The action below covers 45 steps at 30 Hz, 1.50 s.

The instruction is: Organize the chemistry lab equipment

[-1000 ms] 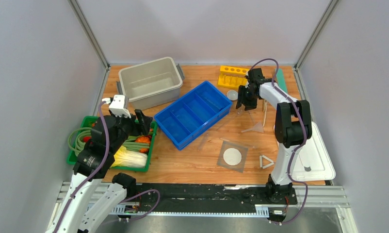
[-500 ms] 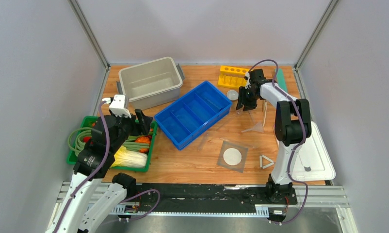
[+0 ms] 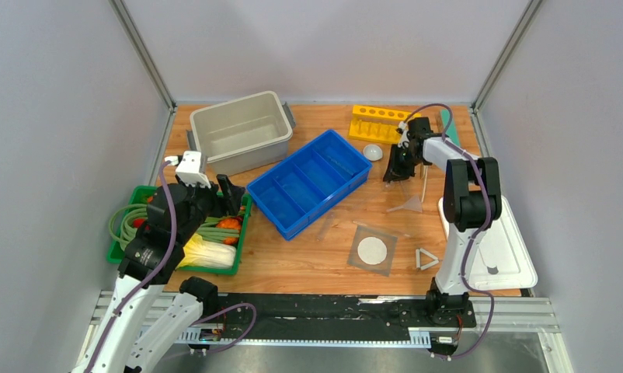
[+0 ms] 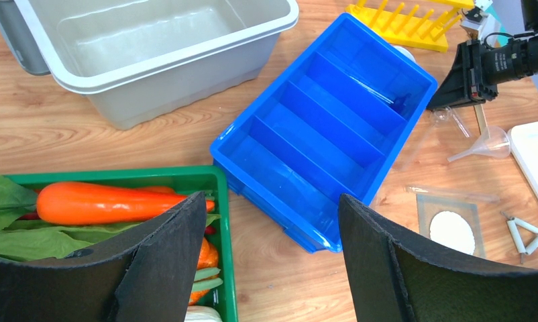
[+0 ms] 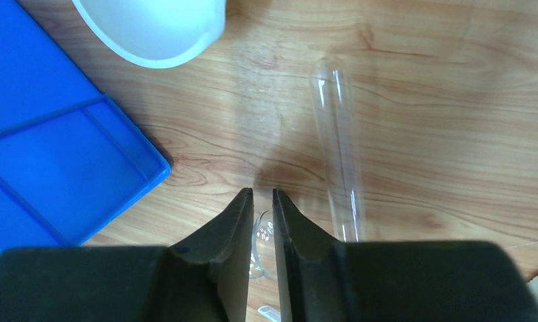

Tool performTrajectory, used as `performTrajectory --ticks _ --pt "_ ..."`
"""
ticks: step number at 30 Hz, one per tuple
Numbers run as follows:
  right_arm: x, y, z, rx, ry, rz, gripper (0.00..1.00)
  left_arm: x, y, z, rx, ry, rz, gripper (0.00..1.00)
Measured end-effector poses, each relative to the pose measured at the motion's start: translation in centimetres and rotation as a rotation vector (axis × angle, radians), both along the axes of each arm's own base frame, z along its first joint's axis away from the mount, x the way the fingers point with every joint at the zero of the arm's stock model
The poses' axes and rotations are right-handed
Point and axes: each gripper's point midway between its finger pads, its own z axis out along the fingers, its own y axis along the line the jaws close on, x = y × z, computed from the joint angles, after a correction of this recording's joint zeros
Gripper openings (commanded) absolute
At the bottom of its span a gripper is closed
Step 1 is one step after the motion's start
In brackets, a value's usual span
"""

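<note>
between the tips of the right gripper (image 5: 263, 194), whose jaws are drawn in to a thin slit, the curved rim of a small clear glass piece (image 5: 263, 236) shows. i cannot tell whether the jaws clamp it or only hang over it. just right of those jaws a clear tube (image 5: 337, 154) lies flat on the wooden worktop (image 5: 420, 100), apart from them. ahead of the jaws and to their left sits the round dish (image 5: 152, 30), and to their left is a corner of the blue divided bin (image 5: 51, 168). from above, a clear funnel (image 3: 408, 205) lies nearer the arm bases than these jaws. the grey square mesh with white disc (image 3: 373, 250) is nearer still, with the white triangle (image 3: 426, 259) just beside it. the yellow rack (image 3: 374, 122) stands beyond the jaws.

the left gripper (image 4: 272, 201) has its jaws released, spread wide with nothing between them. under its left jaw is the rim of the green tray (image 4: 219, 201), where a carrot (image 4: 112, 203) lies. the blue bin is ahead of these jaws, and the grey tub (image 4: 152, 60) is ahead and to their left.
</note>
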Motion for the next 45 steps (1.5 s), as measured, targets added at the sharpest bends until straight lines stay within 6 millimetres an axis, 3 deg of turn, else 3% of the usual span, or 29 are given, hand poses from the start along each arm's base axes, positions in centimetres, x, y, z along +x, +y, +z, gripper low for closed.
performTrajectory --ticks 7,14,23,31,38,45 --pt "-0.6 -0.3 0.3 0.042 0.009 -0.034 0.04 0.1 0.0 0.0 0.0 0.003 0.0 0.79" --pt "-1.1 -0.4 0.7 0.041 0.038 -0.08 0.06 0.1 -0.1 -0.1 0.0 0.003 0.0 0.79" --pt "-1.9 -1.5 5.1 0.043 0.003 -0.228 0.04 0.1 -0.1 -0.1 -0.002 0.004 0.001 0.79" --pt "-4.2 -1.0 8.2 0.127 0.0 -0.405 0.05 0.1 -0.2 -0.1 -0.003 0.004 -0.004 0.79" --pt "-3.6 1.6 12.0 0.28 -0.085 -0.591 0.05 -0.1 -0.1 0.2 -0.008 -0.005 -0.007 0.79" --pt "-2.5 8.5 12.5 0.349 -0.069 -0.664 0.05 -0.1 -0.1 0.3 -0.01 -0.009 -0.007 0.79"
